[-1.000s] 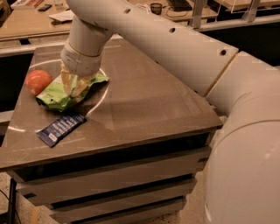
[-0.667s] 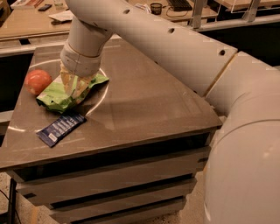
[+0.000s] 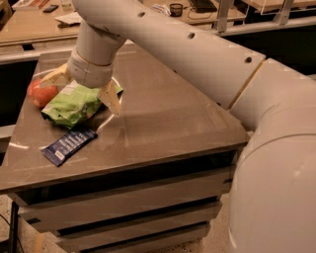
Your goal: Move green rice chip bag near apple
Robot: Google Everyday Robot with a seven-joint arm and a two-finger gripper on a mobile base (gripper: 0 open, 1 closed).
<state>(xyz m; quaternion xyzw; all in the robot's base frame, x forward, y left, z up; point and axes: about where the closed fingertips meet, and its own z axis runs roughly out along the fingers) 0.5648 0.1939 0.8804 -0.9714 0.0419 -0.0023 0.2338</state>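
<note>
The green rice chip bag (image 3: 73, 105) lies crinkled on the brown table (image 3: 163, 123) at its left side. Its left end touches the red-orange apple (image 3: 38, 93), which is partly hidden behind the bag and a finger. My gripper (image 3: 84, 89) hangs just over the bag and is open. One pale fingertip (image 3: 56, 77) is above the apple. The other fingertip (image 3: 111, 102) is off the bag's right end. The fingers straddle the bag without closing on it.
A flat dark-blue wrapped bar (image 3: 68, 146) lies in front of the bag near the table's left front edge. My large white arm (image 3: 197, 59) spans the right side. Desks with small items (image 3: 176, 8) stand behind.
The fingers, which were shut on the bag, have spread apart and let it go. The bag rests on the table beside the apple.
</note>
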